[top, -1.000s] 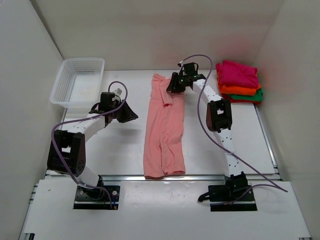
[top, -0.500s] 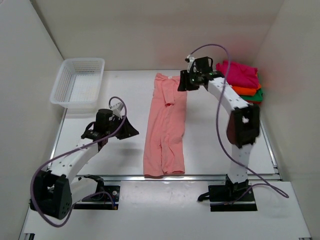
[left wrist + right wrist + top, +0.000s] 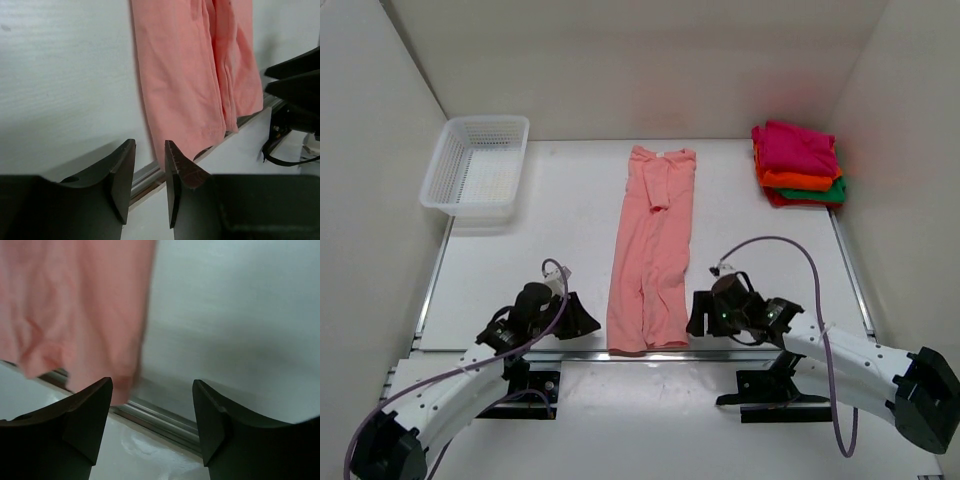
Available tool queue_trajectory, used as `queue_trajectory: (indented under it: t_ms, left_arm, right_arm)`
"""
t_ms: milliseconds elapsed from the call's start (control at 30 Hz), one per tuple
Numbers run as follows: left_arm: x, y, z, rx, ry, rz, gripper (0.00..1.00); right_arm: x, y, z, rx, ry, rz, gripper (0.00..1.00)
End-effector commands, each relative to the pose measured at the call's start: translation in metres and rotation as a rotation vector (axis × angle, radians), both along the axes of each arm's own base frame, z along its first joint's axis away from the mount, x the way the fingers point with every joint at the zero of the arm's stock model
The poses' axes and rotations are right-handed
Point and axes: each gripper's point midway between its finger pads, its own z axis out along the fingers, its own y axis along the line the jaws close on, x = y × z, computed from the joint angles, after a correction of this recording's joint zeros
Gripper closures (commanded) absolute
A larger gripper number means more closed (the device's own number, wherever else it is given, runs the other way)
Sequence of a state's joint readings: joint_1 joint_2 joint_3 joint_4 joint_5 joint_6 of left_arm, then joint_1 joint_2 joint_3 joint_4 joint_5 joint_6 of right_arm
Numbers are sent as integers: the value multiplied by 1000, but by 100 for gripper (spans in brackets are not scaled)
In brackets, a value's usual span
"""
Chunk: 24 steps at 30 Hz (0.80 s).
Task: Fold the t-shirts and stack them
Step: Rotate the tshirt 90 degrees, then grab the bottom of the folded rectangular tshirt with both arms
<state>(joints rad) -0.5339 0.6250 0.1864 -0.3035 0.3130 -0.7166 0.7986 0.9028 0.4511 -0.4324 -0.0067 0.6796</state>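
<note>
The salmon-pink t-shirt (image 3: 652, 245) lies in the middle of the table (image 3: 540, 230) as a long narrow strip. Its sleeves are tucked in, its collar is at the far end and its hem is just over the near rail. What has just changed is where we stand around it: both arms now sit low at the near edge, the left gripper (image 3: 586, 322) just beside the hem's left corner and the right gripper (image 3: 696, 314) just beside its right corner. We judge that the lengthwise fold is finished and the crosswise fold, hem toward collar, comes next. Neither tool holds cloth. The left fingers stand a narrow gap apart with nothing between them, and the right ones are spread wide and empty. A second ago the right gripper was at the collar end and the left one was further up the table beside the shirt's middle. The shirt itself has not shifted, and neither has the folded stack (image 3: 798, 160) in the far right corner, magenta over orange over green.
</note>
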Motion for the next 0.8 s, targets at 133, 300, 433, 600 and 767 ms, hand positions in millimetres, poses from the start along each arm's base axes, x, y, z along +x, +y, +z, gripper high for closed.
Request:
queue_trajectory:
  t_ms: [133,300,433,600,767]
  left_arm:
    - [-13,-3,-15,-91,63,77,57]
    - [-24,-11,-20,-71,105,21,57]
    - [-28,-19,-21,-41,127,-1,57]
    - [-27,-28,-17,-46,121,-17,57]
    - [-28,-30,-21,-25,133,-20,57]
  right_arm:
    - [-6,13,-8,117,43,-230,37]
    - [-16,26,-19,145,87,-211,47]
    - [-28,32,-22,134,110,-186,47]
    - [-32,37,-23,138,119,-189,48]
    - [-33,37,-25,135,126,-183,47]
